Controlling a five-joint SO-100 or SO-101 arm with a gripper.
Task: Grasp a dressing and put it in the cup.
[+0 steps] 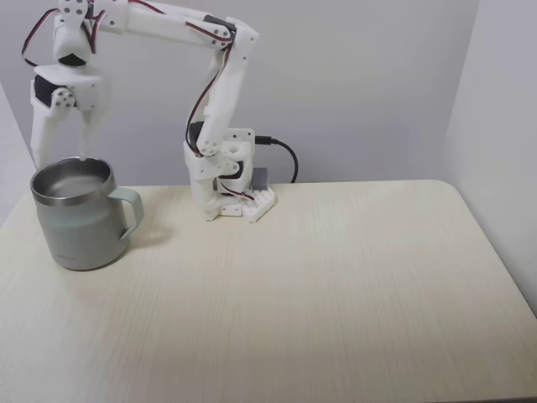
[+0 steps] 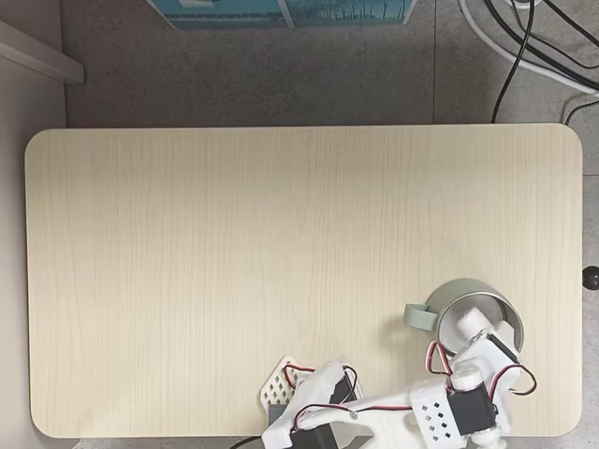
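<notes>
At the far left of the table (image 1: 336, 294), as one fixed view shows it, the cup (image 1: 80, 231) is being kept upright. Its handle (image 1: 127, 214) is being turned to the right, and its steel interior is being lit from above. Directly over the cup's mouth the gripper (image 1: 60, 159) is being held, pointing down. Its two white fingers (image 1: 84, 138) are being kept wide apart, one over each side of the rim, with the tips just above it, and nothing is being seen between them. To the right of the cup the arm's base (image 1: 226, 189) is being shown at the far edge of the table, with a black cable (image 1: 285, 155) being led away behind it.

From above, in the other fixed view, the cup (image 2: 465, 284) is being shown at the lower right of the table (image 2: 234, 262), with its handle (image 2: 416, 316) pointing left. The gripper (image 2: 482, 327) is being held across the cup's opening. A rounded white shape (image 2: 471, 324) is being seen within the steel rim; whether it is the dressing or a fingertip cannot be told, so the dressing's place is being left unsaid. Beyond the table's top edge a blue box (image 2: 281, 9) and loose cables (image 2: 524, 47) are being shown on the floor.
</notes>
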